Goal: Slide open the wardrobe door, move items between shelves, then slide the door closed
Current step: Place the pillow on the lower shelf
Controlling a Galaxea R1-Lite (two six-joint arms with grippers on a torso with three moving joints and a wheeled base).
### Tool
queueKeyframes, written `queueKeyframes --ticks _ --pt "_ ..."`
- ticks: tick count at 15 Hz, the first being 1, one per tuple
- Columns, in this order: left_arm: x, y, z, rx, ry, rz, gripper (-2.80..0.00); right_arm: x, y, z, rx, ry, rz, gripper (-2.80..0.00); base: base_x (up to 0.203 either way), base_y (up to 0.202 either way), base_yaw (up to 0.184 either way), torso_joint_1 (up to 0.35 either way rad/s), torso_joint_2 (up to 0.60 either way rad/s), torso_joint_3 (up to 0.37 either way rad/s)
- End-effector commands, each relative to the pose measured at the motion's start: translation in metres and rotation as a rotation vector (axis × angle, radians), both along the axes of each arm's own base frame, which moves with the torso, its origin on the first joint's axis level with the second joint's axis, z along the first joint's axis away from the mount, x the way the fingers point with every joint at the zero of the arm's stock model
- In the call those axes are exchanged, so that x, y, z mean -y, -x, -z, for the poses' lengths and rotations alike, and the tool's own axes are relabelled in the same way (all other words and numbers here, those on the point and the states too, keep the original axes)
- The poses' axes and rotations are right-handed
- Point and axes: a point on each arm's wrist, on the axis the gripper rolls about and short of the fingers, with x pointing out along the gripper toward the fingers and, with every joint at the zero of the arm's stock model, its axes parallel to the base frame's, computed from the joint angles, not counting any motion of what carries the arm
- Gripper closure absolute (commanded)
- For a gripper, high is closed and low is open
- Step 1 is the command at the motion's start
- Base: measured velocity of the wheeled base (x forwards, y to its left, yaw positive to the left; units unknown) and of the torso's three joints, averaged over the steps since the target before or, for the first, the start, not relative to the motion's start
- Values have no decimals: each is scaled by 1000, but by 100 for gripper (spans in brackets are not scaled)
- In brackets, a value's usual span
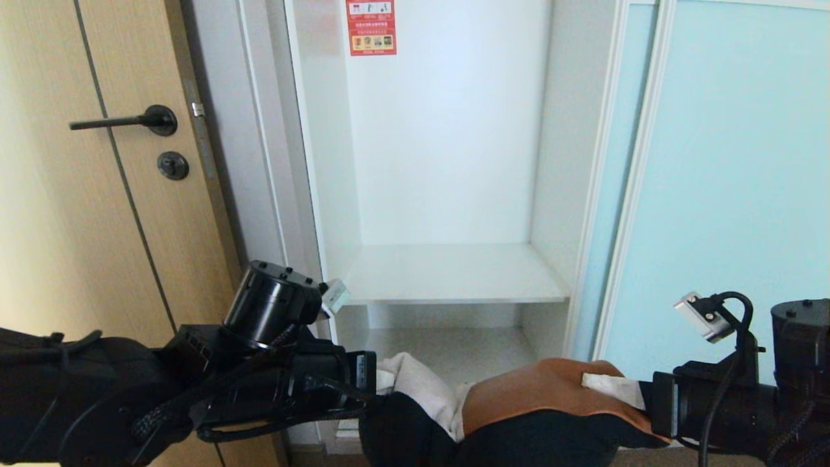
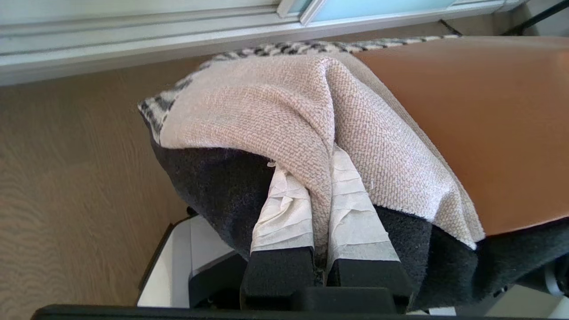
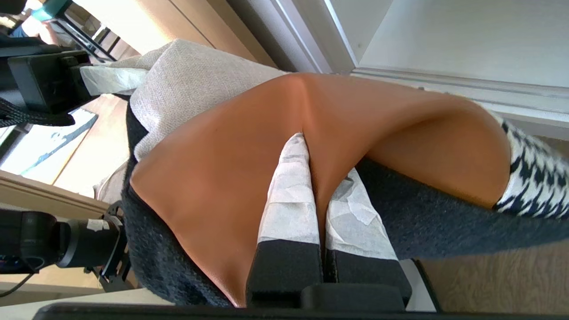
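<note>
Hanging unreadable inside the wardrobe, a red label [image 1: 370, 26].

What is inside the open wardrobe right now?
Only bare white shelves and a red sticker on the back wall. The clothing bundle hides the lowest part.

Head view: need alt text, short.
Both tools, left and right, pinch a folded clothing bundle of black, tan and white pieces in front of the open wardrobe. Its white shelf is bare, and the aqua sliding door stands to the right.
</note>
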Motion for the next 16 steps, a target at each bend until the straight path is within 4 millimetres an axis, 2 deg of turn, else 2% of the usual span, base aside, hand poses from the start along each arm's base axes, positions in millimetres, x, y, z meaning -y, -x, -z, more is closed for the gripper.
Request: queueKeyframes --ticks 1,6,16 --pt "0 -1 2 -9 0 -2 0 0 0 1 -6 -1 -3 0 0 0 0 0 0 0" --pt "3 -4 11 -37 -14 -2 0 -1 -2 4 -18 -1 -8 0 0 0 0 -1 1 -36" --pt "4 -7 9 -35 -4 -7 0 -2 -3 6 -27 2 -9 0 0 0 0 3 3 -188"
